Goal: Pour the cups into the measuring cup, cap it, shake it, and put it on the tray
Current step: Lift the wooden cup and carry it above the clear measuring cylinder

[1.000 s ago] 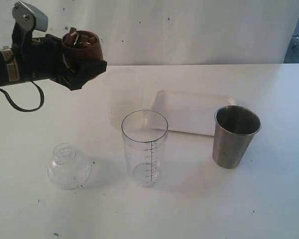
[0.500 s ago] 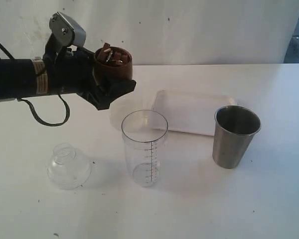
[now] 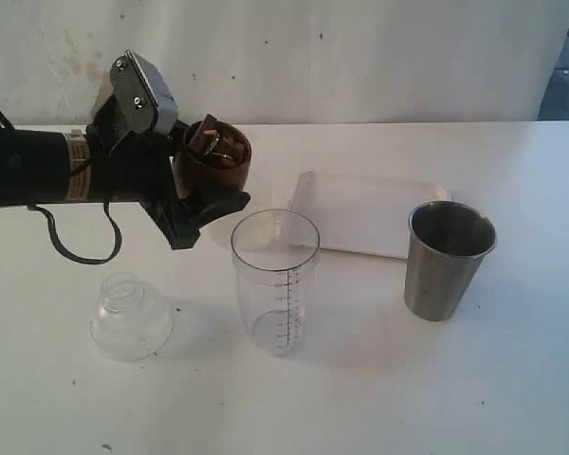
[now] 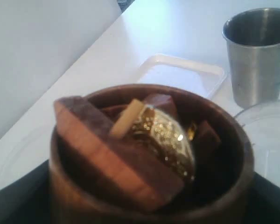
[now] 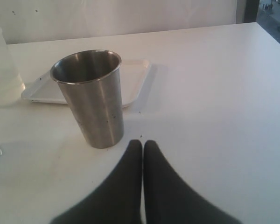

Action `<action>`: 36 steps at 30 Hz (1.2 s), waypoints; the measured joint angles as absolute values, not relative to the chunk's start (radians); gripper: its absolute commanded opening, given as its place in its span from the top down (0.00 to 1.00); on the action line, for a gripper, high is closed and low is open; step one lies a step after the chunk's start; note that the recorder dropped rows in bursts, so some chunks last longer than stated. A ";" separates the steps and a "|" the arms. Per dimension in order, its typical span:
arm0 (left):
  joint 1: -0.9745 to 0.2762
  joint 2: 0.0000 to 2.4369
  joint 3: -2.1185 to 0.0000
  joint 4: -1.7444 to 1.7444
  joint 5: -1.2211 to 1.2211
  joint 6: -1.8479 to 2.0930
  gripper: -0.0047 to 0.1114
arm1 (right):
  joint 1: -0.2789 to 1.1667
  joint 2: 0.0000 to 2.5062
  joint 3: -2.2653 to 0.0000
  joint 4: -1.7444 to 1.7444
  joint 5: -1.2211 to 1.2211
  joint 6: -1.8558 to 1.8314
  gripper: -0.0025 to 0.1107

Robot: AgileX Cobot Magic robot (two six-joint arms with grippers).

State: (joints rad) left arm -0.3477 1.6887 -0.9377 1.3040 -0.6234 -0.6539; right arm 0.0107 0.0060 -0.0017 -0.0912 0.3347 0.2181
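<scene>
Up at eleven o'clock of the measuring cup, the left end effector (image 3: 207,188) clamps the wooden cup (image 3: 215,161) between its jaws. It holds the cup in the air just short of the clear rim, slightly tipped, with the wood chunks (image 4: 107,158) and a gold foil ball (image 4: 165,140) all inside. From that, the first pour looks about to begin and nothing has gone in. The measuring cup (image 3: 275,284) stands upright mid-desk and appears empty. Its domed lid (image 3: 131,318) lies off on the desk (image 3: 512,379) at nine o'clock of it. At three o'clock the steel tumbler (image 3: 448,261) stands upright, its contents hidden. The right end effector (image 5: 142,154) sits near it, tips pressed together, gripping nothing. At one o'clock lies the tray (image 3: 360,213), which the measuring cup has not yet reached. Both pours, capping, shaking and placing remain.
</scene>
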 measured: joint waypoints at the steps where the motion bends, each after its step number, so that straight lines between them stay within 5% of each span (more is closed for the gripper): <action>1: -0.348 1.689 -0.936 1.299 -0.623 -0.627 0.96 | 0.011 0.006 -0.002 -0.091 0.335 0.218 0.98; 36: -0.348 1.757 -0.971 1.083 -0.750 -0.379 0.96 | 0.011 0.006 -0.002 -0.091 0.335 0.218 0.98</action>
